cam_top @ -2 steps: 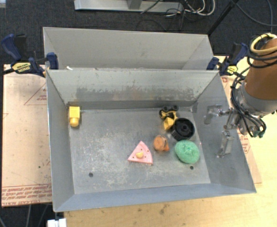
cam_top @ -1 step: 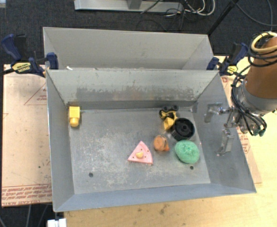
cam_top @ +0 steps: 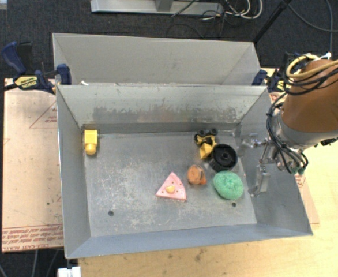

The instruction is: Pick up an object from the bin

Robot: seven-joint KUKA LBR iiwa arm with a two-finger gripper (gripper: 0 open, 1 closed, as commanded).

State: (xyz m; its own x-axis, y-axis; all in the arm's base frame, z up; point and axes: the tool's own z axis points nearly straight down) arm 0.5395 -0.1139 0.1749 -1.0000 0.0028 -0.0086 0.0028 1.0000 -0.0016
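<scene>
Closest to the lens is the arm's orange cover (cam_top: 319,97) with its cables, sitting over the right rim of the bin (cam_top: 157,105), and the pincer (cam_top: 260,183) hangs below it, low by the right wall. Can't tell from this angle whether the pincer is released or clenched, tbh. Just beside it, apart as far as one can see, sits a green ball (cam_top: 228,185). It's fuzzy-looking and a bit squashed, probably soft enough to give under a squeeze, so that'd be the likeliest pick. Toward the back wall from the ball lies a black ring (cam_top: 223,156), flat and hard-looking, and touching that is a yellow-and-black toy (cam_top: 205,143) of no clear shape. A roundish brown lump (cam_top: 196,175) rests left of the ball, with a pink wedge (cam_top: 172,187) just beside it, flat on its broad face so it won't roll. Way off by the left wall is a yellow block (cam_top: 90,141). Everything lies loose on scuffed grey metal, mostly bunched at the right, which suits an arm working from that side.
</scene>
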